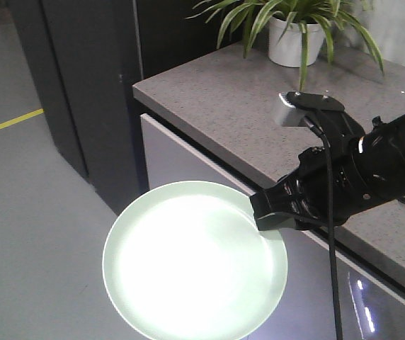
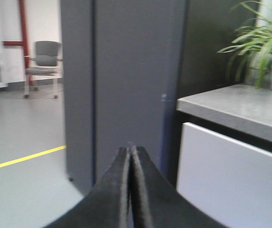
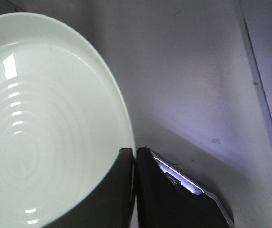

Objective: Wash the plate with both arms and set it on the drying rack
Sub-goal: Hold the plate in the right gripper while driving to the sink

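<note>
A pale mint-green plate [image 1: 192,262] hangs in the air over the grey floor, left of the counter. My right gripper [image 1: 270,212] is shut on its right rim, the black arm reaching in from the right. In the right wrist view the plate [image 3: 41,123] fills the left side, with the gripper [image 3: 134,154] pinching its edge between the two black fingers. My left gripper [image 2: 129,151] is shut with nothing in it, pointing at a dark cabinet; it does not show in the front view. The drying rack is out of view.
A grey stone counter [image 1: 224,106] with white cabinet fronts [image 1: 181,166] runs from the centre to the right. A potted plant [image 1: 294,35] stands on its far end. A tall dark cabinet [image 2: 121,76] stands left of it. Further left: floor with a yellow line [image 1: 8,122], and a grey chair [image 2: 44,61].
</note>
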Tool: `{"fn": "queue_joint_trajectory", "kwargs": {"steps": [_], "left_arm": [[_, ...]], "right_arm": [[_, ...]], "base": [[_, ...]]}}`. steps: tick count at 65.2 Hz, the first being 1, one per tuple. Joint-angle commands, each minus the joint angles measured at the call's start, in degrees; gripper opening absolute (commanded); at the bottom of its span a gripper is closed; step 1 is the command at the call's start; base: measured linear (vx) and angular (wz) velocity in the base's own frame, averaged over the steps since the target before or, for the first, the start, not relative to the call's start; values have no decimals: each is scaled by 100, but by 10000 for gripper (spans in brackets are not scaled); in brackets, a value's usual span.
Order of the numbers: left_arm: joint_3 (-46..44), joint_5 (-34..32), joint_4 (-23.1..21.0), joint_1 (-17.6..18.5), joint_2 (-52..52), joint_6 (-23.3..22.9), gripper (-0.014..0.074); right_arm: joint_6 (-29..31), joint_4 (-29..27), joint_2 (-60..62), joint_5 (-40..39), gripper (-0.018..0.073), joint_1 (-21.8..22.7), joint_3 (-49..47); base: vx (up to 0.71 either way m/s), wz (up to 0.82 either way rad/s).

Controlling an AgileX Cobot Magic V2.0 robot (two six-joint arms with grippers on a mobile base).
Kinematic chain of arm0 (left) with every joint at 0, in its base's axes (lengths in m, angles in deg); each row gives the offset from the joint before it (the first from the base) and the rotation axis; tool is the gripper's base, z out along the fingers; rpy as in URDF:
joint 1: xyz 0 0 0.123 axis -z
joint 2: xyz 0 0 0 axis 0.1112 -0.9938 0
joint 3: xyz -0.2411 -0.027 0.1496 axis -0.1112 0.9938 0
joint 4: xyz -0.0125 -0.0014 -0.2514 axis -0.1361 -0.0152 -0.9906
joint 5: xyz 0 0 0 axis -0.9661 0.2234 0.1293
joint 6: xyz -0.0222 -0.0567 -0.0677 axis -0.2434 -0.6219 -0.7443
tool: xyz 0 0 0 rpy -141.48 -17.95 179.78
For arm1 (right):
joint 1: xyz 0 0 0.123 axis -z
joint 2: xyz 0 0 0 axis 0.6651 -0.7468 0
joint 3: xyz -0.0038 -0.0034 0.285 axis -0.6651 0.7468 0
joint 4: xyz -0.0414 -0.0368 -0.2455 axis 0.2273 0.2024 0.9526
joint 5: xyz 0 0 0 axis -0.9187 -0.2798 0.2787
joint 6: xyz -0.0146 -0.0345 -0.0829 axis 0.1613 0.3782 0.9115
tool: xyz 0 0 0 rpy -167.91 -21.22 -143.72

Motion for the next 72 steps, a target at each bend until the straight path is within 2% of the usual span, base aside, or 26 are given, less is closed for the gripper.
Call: {"fn": "queue_joint_trajectory", "kwargs": {"steps": [1,72], "left_arm": [[-124,-421,-57,41,79,2,-6],[-124,-421,-57,41,79,2,-6]], "right_arm": [[41,-189,176,-177,-8,4,-139],[41,-189,176,-177,-8,4,-139]], "base": [[12,-46],[6,-40]]}}
